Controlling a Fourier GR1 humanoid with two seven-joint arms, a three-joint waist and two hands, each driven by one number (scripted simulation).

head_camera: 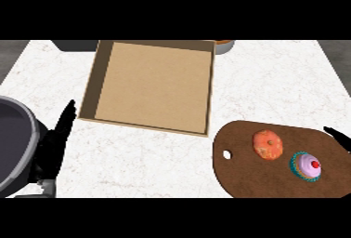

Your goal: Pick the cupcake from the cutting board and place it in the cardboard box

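Observation:
The cupcake, with pale purple frosting, a red cherry and a teal wrapper, sits on the right part of the dark brown cutting board. The cardboard box lies open and empty at the upper middle of the counter. My right hand shows only as black fingertips at the right edge, just above and right of the cupcake, apart from it. My left hand stands at the left with straight fingers pointing up, beside the box's lower left corner, holding nothing.
An orange glazed pastry lies on the board left of the cupcake. A dark grey round pan sits at the left edge by my left hand. A dark object and an orange-topped container stand behind the box.

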